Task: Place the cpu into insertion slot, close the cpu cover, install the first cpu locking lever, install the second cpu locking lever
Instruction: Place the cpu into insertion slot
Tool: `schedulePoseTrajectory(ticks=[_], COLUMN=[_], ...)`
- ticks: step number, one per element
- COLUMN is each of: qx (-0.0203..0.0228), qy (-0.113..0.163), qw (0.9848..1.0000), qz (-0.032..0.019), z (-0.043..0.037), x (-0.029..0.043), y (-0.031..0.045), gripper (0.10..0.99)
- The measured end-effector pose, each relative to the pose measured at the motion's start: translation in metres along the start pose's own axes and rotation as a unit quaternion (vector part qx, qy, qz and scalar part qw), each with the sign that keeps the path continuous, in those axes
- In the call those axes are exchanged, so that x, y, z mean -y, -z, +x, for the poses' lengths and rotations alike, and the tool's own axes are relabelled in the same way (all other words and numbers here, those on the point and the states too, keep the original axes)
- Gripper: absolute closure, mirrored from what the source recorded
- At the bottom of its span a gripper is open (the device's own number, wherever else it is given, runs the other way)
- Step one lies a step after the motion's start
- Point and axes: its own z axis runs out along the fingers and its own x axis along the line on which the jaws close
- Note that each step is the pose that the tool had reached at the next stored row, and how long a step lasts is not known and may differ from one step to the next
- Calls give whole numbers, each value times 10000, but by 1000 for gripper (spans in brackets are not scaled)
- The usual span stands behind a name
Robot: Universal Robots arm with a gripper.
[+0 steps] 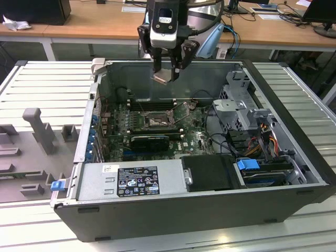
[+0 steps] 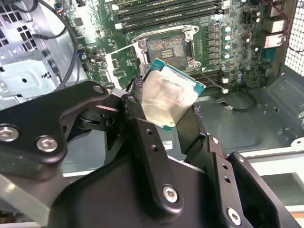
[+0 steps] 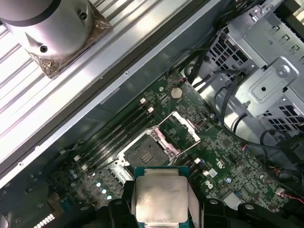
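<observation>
— What's that black metal claw (image 1: 167, 74) got hold of?
— It's closed down to chip width, pinching the small flat square silvery-grey cpu (image 2: 168, 97) by two edges; it hangs above the open dark grey computer case (image 1: 210, 210) on the pale slatted worktop (image 1: 31, 73).
— And inside the case?
— The square insertion slot (image 3: 149, 152) lies bare, dark pins showing; the thin silvery cpu cover (image 3: 167, 141) stands swung up beside it.

Bright, even light; case (image 1: 210, 210) interior dimmer w/ soft glare on cpu (image 2: 166, 97) face.
</observation>
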Motion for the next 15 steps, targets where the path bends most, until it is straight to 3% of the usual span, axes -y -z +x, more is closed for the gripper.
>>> schedulePoseTrajectory(ticks=[5, 15], qx=[23, 67], qy=[-259, -743], qw=[9997, 9972], qz=[-5, -14], z=[0, 0], x=[0, 0], y=[-2, -4], gripper=[557, 557])
